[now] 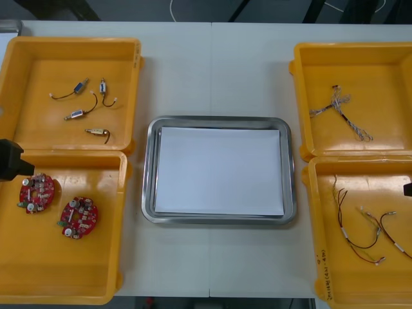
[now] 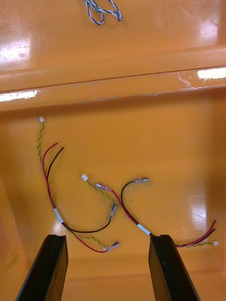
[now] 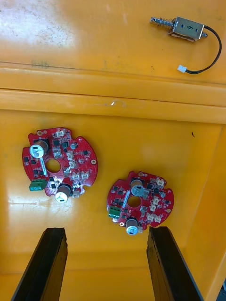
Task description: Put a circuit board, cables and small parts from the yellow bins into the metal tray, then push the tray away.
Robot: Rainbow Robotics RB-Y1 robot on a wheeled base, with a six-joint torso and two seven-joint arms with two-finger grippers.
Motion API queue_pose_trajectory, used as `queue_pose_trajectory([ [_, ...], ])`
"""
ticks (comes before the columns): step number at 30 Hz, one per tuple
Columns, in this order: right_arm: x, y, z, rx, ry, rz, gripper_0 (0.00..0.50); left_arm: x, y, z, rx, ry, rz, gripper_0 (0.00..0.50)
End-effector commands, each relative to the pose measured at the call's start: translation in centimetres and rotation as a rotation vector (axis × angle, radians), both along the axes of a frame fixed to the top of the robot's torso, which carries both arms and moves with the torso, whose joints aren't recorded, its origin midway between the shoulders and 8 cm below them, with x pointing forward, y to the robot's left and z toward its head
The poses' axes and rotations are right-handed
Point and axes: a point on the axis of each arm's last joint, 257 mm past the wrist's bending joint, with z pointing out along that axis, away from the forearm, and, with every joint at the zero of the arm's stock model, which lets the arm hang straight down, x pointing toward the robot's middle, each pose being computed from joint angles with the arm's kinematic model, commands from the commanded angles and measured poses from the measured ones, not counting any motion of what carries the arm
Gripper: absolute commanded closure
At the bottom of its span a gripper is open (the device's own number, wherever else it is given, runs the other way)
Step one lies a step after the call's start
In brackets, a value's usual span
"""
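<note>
two round red circuit boards lie just beyond the left claw, spread apart, in the yellow bin at the worktop's near-left corner; right claw, likewise apart, hangs over seemingly loose cables near-right.

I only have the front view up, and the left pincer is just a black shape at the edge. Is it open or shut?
Observer: Open; the left wrist view shows the left pincer with its fingers apart, holding nothing.
Operator: What's ahead of it?
Observer: The nearer circuit board lies just beyond its fingertips, with a second circuit board beside it.
Operator: And the right pincer?
Observer: Open too, hovering over the red and yellow cables in its yellow bin.
</note>
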Motion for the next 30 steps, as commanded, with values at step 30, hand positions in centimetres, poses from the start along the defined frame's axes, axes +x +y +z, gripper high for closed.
queue_pose_trajectory([
  [30, -0.54, -1.53, 0.4, -0.031, 0.007, -0.041, 0.0, -0.14, 1.38, 1.41, 0.071, -0.033, -0.053, 0.0],
])
